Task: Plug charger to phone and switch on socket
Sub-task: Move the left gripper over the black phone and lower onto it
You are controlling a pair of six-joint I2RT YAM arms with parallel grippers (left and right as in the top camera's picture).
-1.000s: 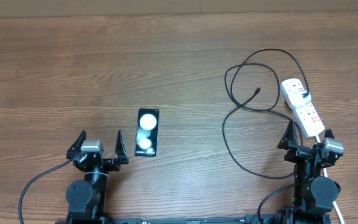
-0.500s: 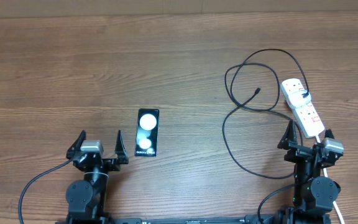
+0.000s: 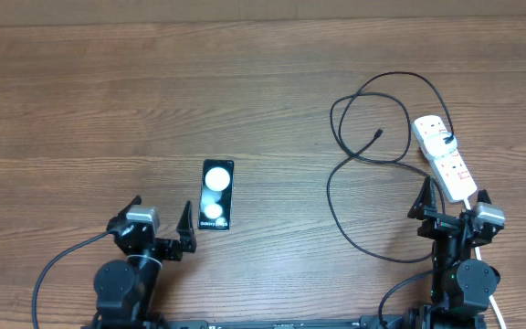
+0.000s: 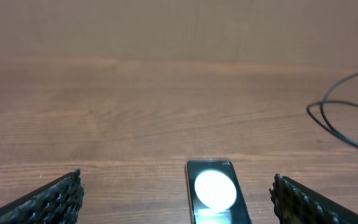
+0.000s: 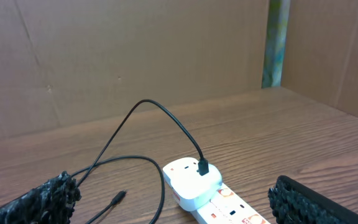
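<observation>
The black phone (image 3: 215,195) lies flat, face up, left of the table's middle. My left gripper (image 3: 161,216) stands open just near-left of it; in the left wrist view the phone (image 4: 216,193) shows between the spread fingers, nearer the right one. The black charger (image 3: 327,196) lies looped at the right, its free plug tip (image 3: 377,135) loose on the wood. Its other end enters a white adapter (image 5: 191,180) on the far end of the white socket (image 3: 446,157). My right gripper (image 3: 452,199) is open at the socket's near end, holding nothing.
A brown cardboard wall (image 5: 135,56) closes the far side of the wooden table (image 3: 108,100). The socket's white cord (image 3: 493,306) runs back beside the right arm. Bare wood lies between the phone and the cable loop.
My left gripper has shifted right and turned toward the phone, which now sits between its fingers in the wrist view. The right arm, cable and socket have not moved.
</observation>
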